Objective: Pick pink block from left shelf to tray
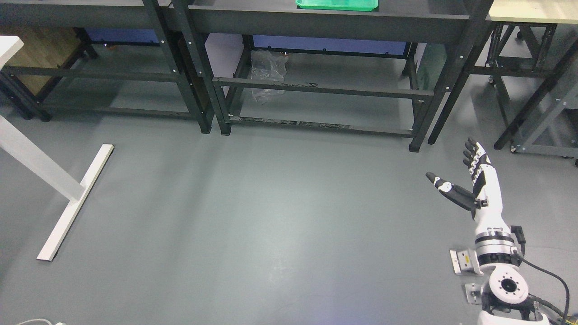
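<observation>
My right hand [456, 169] hangs over the grey floor at the lower right, its arm rising from the bottom right corner. Its fingers are spread and its thumb [440, 183] sticks out to the left, with nothing held. A green tray [336, 4] lies on the top of the black middle shelf at the upper edge, only partly in view. No pink block shows anywhere. The left arm is out of the picture.
Black metal shelf frames [311, 88] stand across the back, their legs reaching the floor. A crumpled clear plastic bag [267, 72] lies under the middle shelf. A white table leg with a long foot [74, 203] stands at the left. Another table frame [537, 108] stands at right.
</observation>
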Robot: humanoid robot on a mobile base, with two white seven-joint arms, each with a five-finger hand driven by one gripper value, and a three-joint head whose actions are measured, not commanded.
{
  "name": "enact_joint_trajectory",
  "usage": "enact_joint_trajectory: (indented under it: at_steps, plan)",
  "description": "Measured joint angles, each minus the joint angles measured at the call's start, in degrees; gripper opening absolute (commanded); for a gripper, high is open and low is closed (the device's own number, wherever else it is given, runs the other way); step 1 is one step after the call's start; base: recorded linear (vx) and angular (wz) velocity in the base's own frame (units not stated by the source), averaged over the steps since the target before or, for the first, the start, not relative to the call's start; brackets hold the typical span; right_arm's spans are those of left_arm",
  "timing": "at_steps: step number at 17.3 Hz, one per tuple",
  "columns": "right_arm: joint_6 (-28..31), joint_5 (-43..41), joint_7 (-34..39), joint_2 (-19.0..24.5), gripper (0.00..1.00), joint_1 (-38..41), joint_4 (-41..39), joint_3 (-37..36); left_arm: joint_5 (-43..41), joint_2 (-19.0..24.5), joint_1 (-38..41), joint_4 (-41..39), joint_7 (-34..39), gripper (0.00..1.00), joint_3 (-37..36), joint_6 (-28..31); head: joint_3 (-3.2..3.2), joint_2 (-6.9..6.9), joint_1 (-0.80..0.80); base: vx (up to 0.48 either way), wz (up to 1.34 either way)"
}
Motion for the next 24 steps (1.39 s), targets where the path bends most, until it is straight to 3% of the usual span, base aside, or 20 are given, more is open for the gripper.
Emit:
enact_joint_trajectory:
  at_steps: [18, 24]
  plan:
    - [0.0, -1.5, 0.1, 0.0, 1.0, 0.0, -1.6, -2.6, 0.0, 0.0, 0.0, 0.0, 0.0, 1.0, 0.0, 0.0, 0.0, 0.0, 0.0, 0.0, 0.0]
    - [-4.9, 3.5, -0.2, -0.7, 0.97, 0.0, -1.9, -4.2, 0.0, 0.0, 0.0, 0.0, 0.0, 1.0, 0.0, 0.0, 0.0, 0.0, 0.0, 0.004, 0.0]
